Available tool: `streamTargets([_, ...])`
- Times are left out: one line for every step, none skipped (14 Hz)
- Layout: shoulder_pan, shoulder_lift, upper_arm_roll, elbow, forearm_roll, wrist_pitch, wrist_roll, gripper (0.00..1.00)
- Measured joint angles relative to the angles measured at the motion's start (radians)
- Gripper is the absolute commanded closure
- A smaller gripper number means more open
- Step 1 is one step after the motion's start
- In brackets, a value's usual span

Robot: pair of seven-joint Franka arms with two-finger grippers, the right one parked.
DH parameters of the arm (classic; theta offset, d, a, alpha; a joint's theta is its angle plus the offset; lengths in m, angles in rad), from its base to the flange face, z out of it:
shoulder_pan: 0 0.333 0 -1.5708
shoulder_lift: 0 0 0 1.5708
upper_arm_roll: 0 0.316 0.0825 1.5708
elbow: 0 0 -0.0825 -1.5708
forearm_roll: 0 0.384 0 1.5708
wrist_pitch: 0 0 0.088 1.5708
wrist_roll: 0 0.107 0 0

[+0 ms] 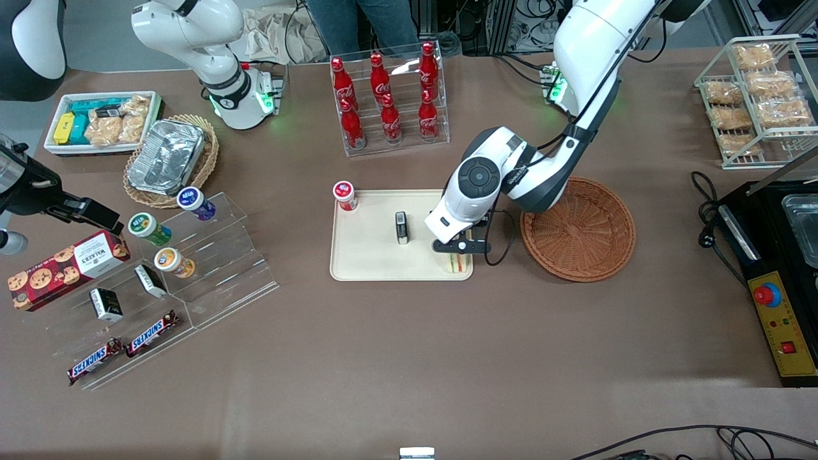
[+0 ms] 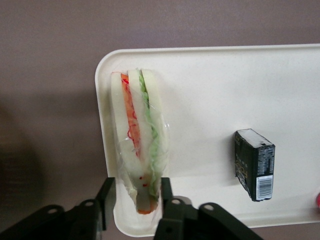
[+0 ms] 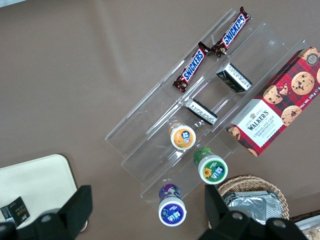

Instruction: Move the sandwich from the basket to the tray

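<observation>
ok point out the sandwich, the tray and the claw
sandwich (image 2: 139,145), left wrist view, on its red filling layer
tray (image 1: 367,252), front view, on its bare cream floor
claw (image 2: 136,197), left wrist view, midway between its fingertips, at the sandwich's narrow end

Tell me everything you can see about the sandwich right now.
The sandwich is a clear-wrapped wedge: pale bread slices with orange-red and green filling between them. It sits on edge at a corner of the cream tray, the end nearest the basket. The gripper has its jaws either side of the narrow tip.
</observation>
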Motion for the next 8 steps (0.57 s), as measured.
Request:
streamTargets([0.004, -0.005, 0.002, 0.001, 0.001, -0.003, 0.0, 0.01])
streamTargets([0.011, -0.014, 0.004, 0.005, 0.008, -0.015, 0.0, 0.01])
streamTargets([0.021, -0.03, 0.005, 0.011, 0.032, -0.043, 0.0, 0.01])
streamTargets([0.034, -0.056, 0.006, 0.018, 0.065, -0.083, 0.0, 0.01])
streamTargets([0.053, -0.091, 0.006, 0.025, 0.093, -0.131, 0.003, 0.01])
streamTargets([0.078, -0.134, 0.006, 0.031, 0.108, -0.184, 0.028, 0.01])
streamTargets([0.103, -0.18, 0.007, 0.034, 0.112, -0.237, 0.075, 0.01])
streamTargets([0.127, -0.225, 0.008, 0.034, 0.112, -0.285, 0.115, 0.01])
